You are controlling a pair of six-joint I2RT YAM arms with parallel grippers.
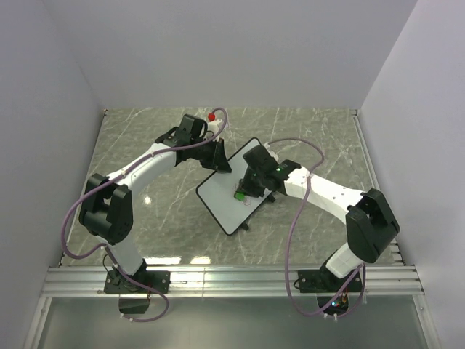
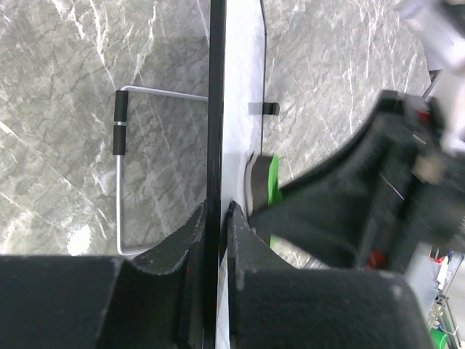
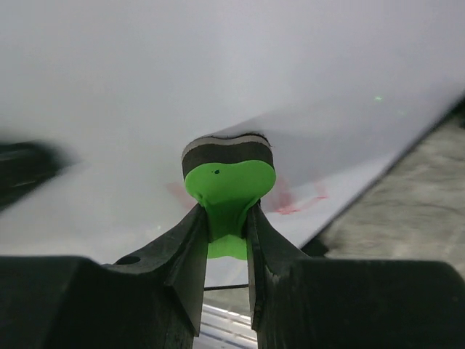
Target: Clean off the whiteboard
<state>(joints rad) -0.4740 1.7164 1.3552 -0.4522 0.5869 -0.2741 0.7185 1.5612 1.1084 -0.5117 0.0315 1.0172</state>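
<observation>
The whiteboard (image 1: pixel 225 196) is white with a thin black frame and stands tilted on the marble table. My left gripper (image 1: pixel 218 161) is shut on its upper edge; in the left wrist view the board's edge (image 2: pixel 215 109) runs between the fingers (image 2: pixel 189 240). My right gripper (image 1: pixel 247 190) is shut on the green eraser (image 3: pixel 227 185), whose dark felt face presses on the board (image 3: pixel 218 73). Faint red smears (image 3: pixel 294 203) remain beside the eraser. The eraser also shows in the left wrist view (image 2: pixel 270 182) and in the top view (image 1: pixel 240 195).
A wire stand with a black sleeve (image 2: pixel 120 134) props the board from behind. A small red knob sits on top of the left arm's white wrist piece. Grey walls enclose the table on three sides; an aluminium rail (image 1: pixel 232 280) runs along the near edge.
</observation>
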